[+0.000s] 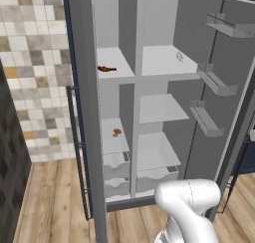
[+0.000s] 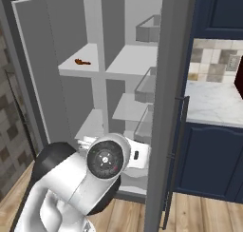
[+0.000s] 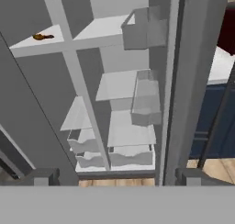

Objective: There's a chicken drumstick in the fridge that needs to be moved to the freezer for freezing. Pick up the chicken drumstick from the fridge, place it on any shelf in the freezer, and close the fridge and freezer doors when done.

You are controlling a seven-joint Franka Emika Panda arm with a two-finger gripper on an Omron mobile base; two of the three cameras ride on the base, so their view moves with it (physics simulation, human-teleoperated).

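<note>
The tall grey unit stands with both doors swung wide. The chicken drumstick [image 1: 106,68] [image 2: 82,62] [image 3: 42,36], a slim dark reddish-brown piece, lies on the upper white shelf [image 1: 117,60] of the narrow left compartment, the freezer [image 1: 119,152]. To its right is the wider fridge [image 1: 164,107] with broad white shelves. The freezer door [image 1: 83,112] is edge-on at the left. The fridge door [image 1: 234,92] [image 3: 195,81] carries clear bins. My gripper [image 3: 117,178] is open and holds nothing, back from the unit and about level with the drumstick.
A round orange-tan lump [image 1: 116,132] sits on a lower freezer shelf. A small pale item [image 1: 179,56] rests on the top fridge shelf. White drawers [image 3: 131,156] fill the bottom. A marble counter [image 2: 213,102] over blue cabinets lies right of the fridge door.
</note>
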